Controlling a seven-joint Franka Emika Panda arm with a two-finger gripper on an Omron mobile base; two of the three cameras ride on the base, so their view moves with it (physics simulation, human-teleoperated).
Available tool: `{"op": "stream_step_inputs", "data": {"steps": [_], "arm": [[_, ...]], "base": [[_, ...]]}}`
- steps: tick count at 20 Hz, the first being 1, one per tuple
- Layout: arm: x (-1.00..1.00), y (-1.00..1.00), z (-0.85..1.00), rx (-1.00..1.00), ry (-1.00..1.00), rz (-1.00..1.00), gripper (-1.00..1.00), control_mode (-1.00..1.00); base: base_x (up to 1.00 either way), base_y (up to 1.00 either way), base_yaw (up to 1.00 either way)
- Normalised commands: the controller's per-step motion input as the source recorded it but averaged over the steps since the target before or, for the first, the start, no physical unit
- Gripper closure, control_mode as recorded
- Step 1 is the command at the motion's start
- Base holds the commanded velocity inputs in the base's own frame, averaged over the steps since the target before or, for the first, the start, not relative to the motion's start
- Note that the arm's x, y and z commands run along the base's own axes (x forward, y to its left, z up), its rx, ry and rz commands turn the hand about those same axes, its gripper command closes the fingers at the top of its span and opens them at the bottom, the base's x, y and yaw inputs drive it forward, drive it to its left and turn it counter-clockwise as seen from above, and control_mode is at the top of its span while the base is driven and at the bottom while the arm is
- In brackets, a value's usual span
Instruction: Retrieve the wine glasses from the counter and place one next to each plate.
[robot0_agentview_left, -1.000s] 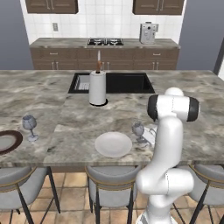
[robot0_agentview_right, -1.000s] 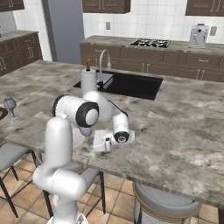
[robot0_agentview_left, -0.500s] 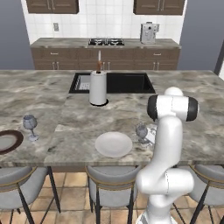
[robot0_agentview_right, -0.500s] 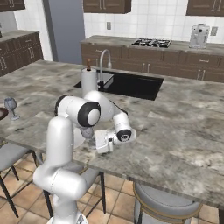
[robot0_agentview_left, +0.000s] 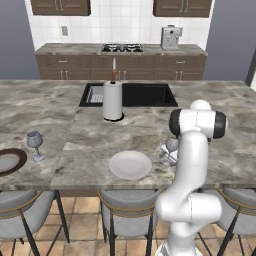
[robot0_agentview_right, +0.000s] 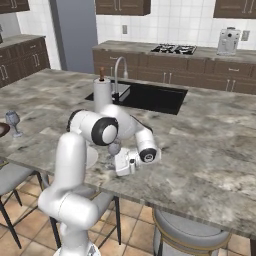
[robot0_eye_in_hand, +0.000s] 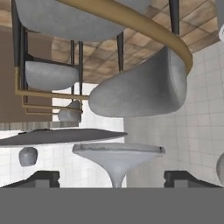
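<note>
A white plate lies near the island's front edge. Just to its right stands a wine glass, upright on its foot. My gripper is low at that glass, with its jaws wide apart. In the rolled hand view the glass's foot and stem sit between the two fingertips, touching neither, so my gripper is open. Far to the left a second wine glass stands beside the brown-rimmed plate. The counter runs along the back wall.
A paper-towel roll stands in front of the sink. Grey stools line the island's front edge. A coffee machine and a stove are on the back counter.
The jaws have sprung from nearly shut to wide open, letting go of the glass's stem. The glass stays upright beside the white plate.
</note>
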Motion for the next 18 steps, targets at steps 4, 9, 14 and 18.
{"op": "stream_step_inputs", "data": {"steps": [4, 9, 14, 18], "arm": [[0.06, -0.48, -0.08, 0.08, 0.0, 0.0, -1.0, -1.0], [0.01, -0.28, 0.0, 0.01, 0.0, 0.0, -1.0, -1.0], [-0.15, -0.14, 0.21, 0.0, 0.0, -0.01, -1.0, -1.0], [-0.2, -0.14, 0.36, 0.0, 0.0, -0.07, -1.0, -1.0]], "base": [[0.0, 0.0, 0.0], [0.0, 0.0, 0.0], [0.0, 0.0, 0.0], [0.0, 0.0, 0.0]]}}
